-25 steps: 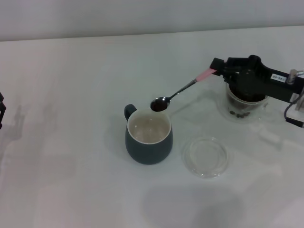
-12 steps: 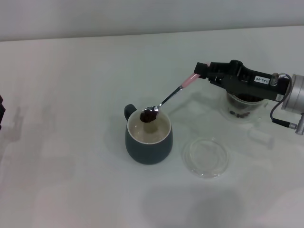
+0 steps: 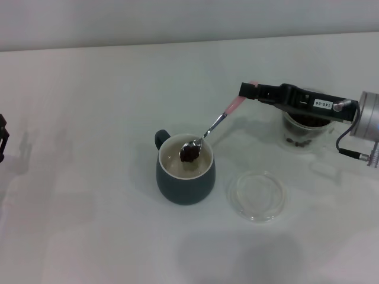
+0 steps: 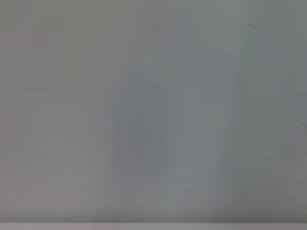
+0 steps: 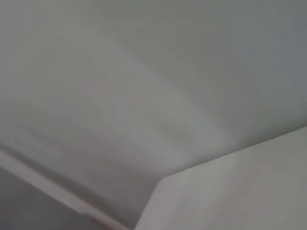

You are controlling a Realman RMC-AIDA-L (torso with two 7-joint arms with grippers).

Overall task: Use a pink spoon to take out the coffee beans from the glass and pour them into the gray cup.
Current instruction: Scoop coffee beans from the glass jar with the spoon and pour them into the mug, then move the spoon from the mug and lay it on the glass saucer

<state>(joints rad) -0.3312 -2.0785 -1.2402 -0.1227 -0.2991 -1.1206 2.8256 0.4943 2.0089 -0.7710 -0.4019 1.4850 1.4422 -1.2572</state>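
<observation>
In the head view my right gripper is shut on the pink handle of the pink spoon. The spoon slants down to the left, its metal bowl tipped over the mouth of the gray cup. A clump of coffee beans sits on the spoon bowl just inside the cup's rim. The glass, with more beans in its bottom, stands at the right, partly hidden behind my right arm. My left gripper is parked at the far left edge. Both wrist views show only blank surface.
A flat, shallow clear glass dish lies on the white table just right of the gray cup, in front of the glass. The cup's loop handle points to the back left.
My right gripper has carried the spoon to the left and down. The loaded spoon bowl went from beside the cup's rim to over its mouth, and it tilts more steeply now.
</observation>
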